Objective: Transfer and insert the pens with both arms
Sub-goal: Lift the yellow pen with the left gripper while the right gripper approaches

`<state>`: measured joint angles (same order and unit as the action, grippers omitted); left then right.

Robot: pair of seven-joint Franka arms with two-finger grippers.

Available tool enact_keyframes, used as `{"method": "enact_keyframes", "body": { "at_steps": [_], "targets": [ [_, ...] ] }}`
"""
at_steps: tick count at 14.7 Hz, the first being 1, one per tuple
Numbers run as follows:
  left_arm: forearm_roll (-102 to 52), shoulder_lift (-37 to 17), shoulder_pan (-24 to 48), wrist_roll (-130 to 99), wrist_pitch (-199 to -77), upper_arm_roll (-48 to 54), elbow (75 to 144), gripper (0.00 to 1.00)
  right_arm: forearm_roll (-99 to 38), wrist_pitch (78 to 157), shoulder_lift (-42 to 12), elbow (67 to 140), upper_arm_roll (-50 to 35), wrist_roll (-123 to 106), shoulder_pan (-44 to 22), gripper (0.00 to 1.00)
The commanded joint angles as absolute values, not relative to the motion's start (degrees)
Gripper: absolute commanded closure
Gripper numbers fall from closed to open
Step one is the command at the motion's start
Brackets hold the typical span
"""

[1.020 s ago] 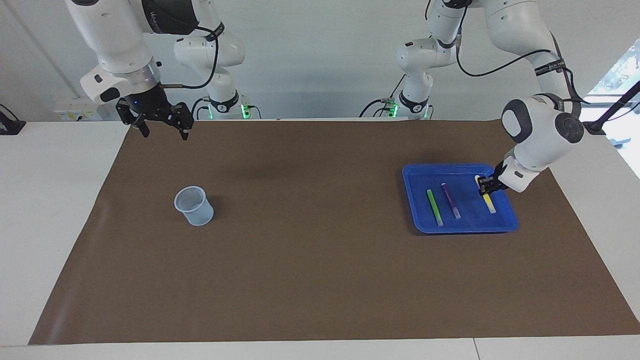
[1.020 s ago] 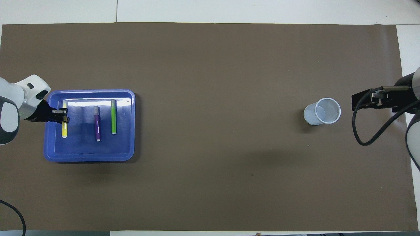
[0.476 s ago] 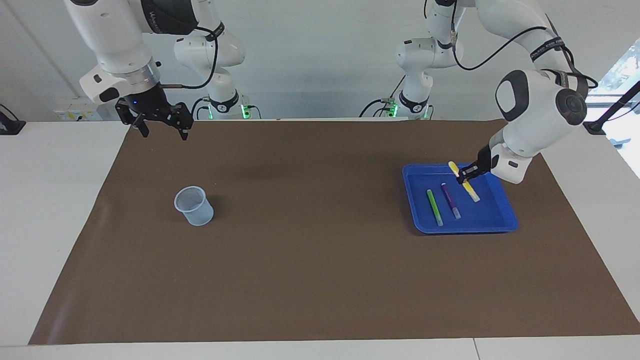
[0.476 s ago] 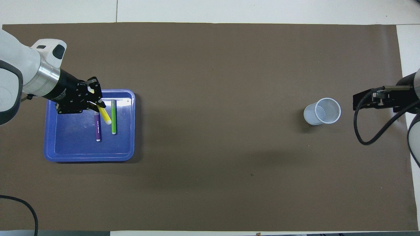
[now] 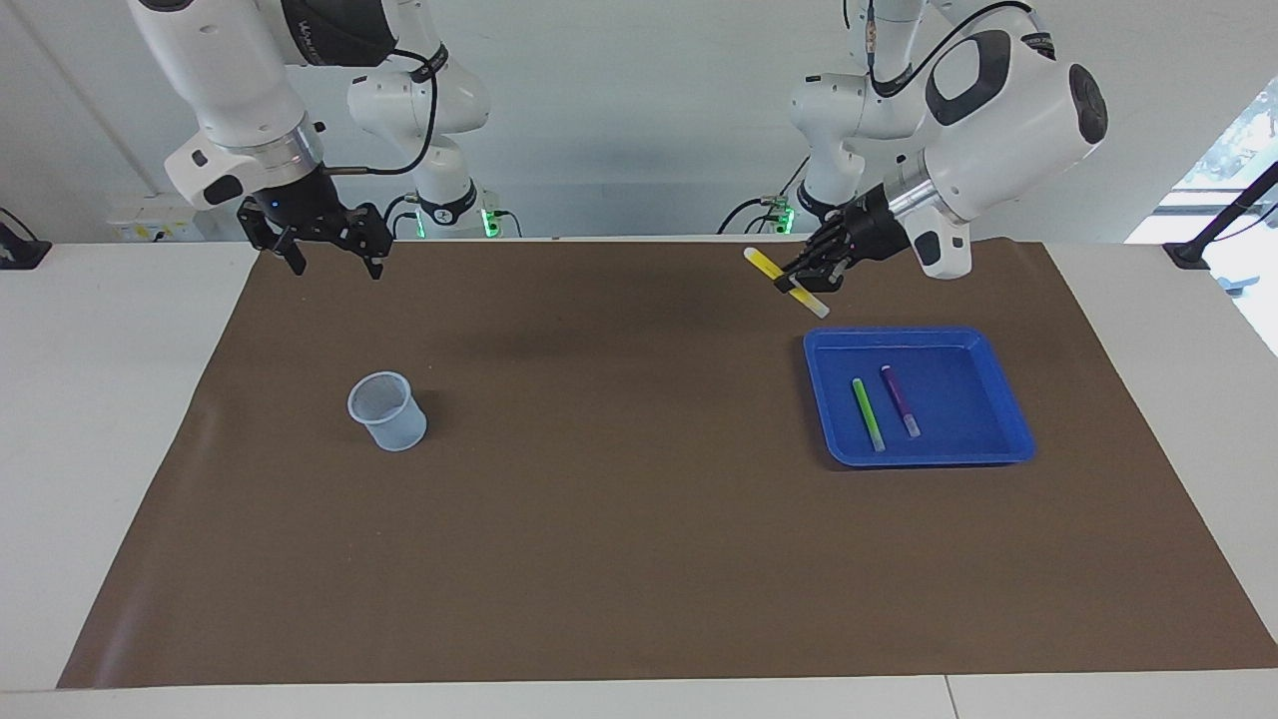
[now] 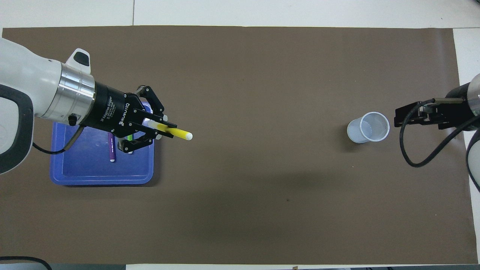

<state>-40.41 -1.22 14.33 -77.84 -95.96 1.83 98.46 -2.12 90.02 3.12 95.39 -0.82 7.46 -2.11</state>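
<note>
A: Where is the yellow pen [image 5: 786, 282]?
B: Clamped in the left end effector [image 5: 802, 281], up in the air over the brown mat [image 5: 619, 519] just beside the blue tray [image 5: 924, 454], at the tray's edge toward the right arm's end of the bench; the pen is clearly tilted.
A: And the other pens?
B: The green pen [image 5: 867, 412] and the purple pen [image 5: 900, 398] lie side by side in the tray, apart from each other.
A: The right end effector [image 5: 325, 255]?
B: Fingers spread apart, holding nothing; it waits above the mat's edge, beside the mesh cup [image 5: 386, 410], which stands well apart from the tray.
</note>
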Motion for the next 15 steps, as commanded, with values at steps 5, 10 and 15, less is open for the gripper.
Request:
{"method": "enact_keyframes", "body": {
  "at_steps": [5, 10, 15],
  "targets": [
    [-56.58, 8.16, 18.45, -91.05, -109.32, 1.14, 113.09, 1.00, -20.53, 90.17, 4.04, 96.33, -5.08, 11.42, -2.11, 0.00],
    [-63.45, 13.88, 25.73, -91.23, -121.96, 1.14, 122.85, 1.00, -29.96, 95.78, 3.96, 96.33, -9.66, 15.11, -2.20, 0.00],
    [-68.54, 15.64, 31.72, -92.72, -132.70, 1.14, 126.91, 1.00, -31.20, 106.51, 3.78, 97.56, -17.92, 22.06, -2.20, 0.00]
  ]
}}
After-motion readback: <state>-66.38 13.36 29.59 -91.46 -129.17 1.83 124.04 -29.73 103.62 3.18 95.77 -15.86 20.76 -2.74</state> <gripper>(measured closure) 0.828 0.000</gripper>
